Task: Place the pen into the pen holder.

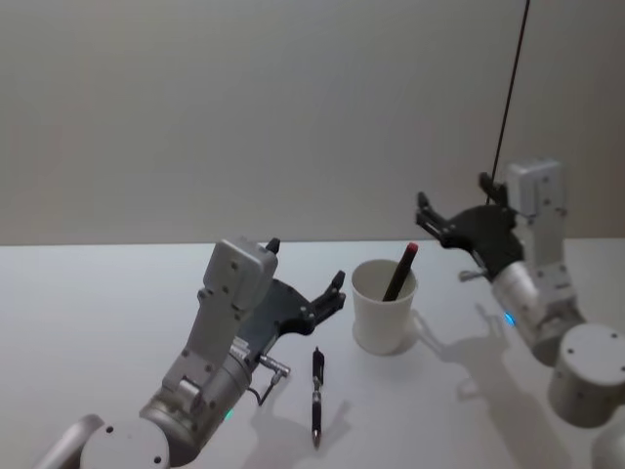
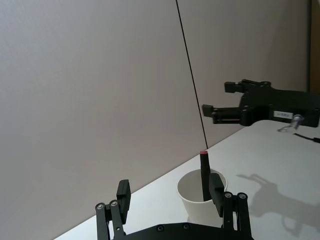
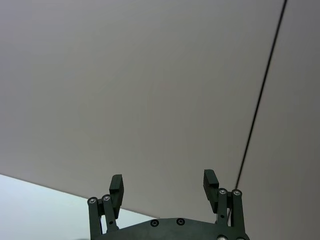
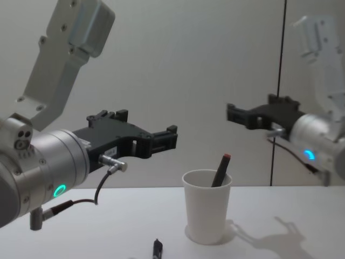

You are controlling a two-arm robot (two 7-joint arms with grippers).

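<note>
The pen holder (image 1: 384, 311) stands near the table's (image 1: 98, 322) far edge, with bare table around it. A black pen (image 1: 317, 393) lies under the wide-open, empty left gripper (image 2: 169, 181). The right gripper (image 3: 163, 177) is open too.

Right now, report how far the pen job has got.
Done: one red-tipped pen stands in the cup. In hand: nothing. The left gripper and right gripper are both open and empty, raised on either side of the cup. Left: a second pen lies on the table in front of the cup, not yet picked up.
</note>
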